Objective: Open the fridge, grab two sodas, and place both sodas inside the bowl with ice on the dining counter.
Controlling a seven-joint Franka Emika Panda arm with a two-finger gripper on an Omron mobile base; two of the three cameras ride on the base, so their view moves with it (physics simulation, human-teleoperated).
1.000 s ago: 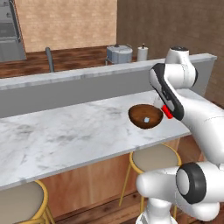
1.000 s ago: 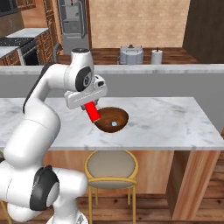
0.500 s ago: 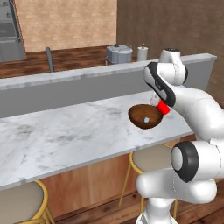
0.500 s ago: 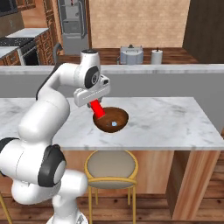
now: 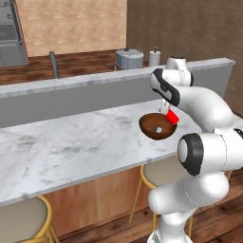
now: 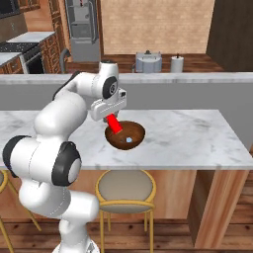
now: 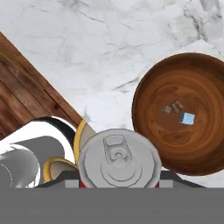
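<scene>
One soda is in your grasp: the gripper (image 6: 109, 114) is clamped on the red can (image 6: 114, 124), which hangs tilted just above the near rim of the bowl (image 6: 125, 136). In the left base view the gripper (image 5: 167, 107) holds the same can (image 5: 171, 116) at the bowl's (image 5: 158, 126) right edge, over the dining counter (image 5: 71, 147). In the hand view you look down on the can's silver top (image 7: 117, 159), which sits against the lower edge of the frame, with the bowl (image 7: 183, 113) up and to the right of it; the fingertips themselves show on either side of the can.

Note the bowl's contents: a small pale blue ice cube (image 7: 187, 118) lies near the centre of the bowl floor. It also shows as a pale speck in the right base view (image 6: 129, 140).

The bowl rests on the marble top of the dining counter (image 6: 197, 138), near its front edge. A grey raised ledge (image 6: 197, 77) runs behind the counter. A round-seated stool (image 6: 125, 188) stands below the counter, directly under the bowl. The fridge (image 6: 82, 27) stands at the far side of the room, well apart from the arm.
</scene>
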